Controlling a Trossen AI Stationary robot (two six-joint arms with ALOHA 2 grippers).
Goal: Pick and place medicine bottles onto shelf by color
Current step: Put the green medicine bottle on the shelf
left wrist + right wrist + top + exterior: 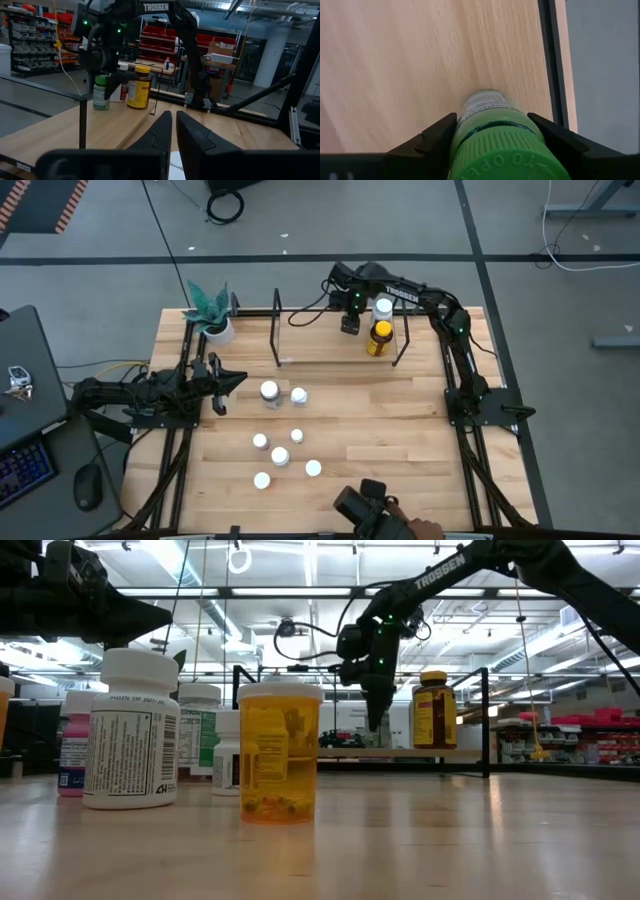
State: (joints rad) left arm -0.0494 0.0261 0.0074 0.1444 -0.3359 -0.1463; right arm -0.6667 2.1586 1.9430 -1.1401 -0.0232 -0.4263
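My right gripper stands over the shelf at the table's far side, pointing down and shut on a green bottle with a green cap. To its right on the shelf stand an amber bottle with a yellow cap and a white-capped bottle. Several more medicine bottles stand upright on the tabletop. Among them are an orange one and a white one, close to the low view's camera. My left gripper rests shut at the table's left side, touching nothing. My right gripper pinches the green bottle between its two fingers, on the upper body just under the cap. The fingers come from above, pointing down. The bottle hangs upright below them, its base at the shelf board; whether it touches I cannot tell.
A white plant pot stands at the shelf's left end. The shelf's black wire frame stands at the shelf's ends, away from the green bottle. A person's hand with a dark device shows at the table's near edge. Bare wood lies right of the loose bottles.
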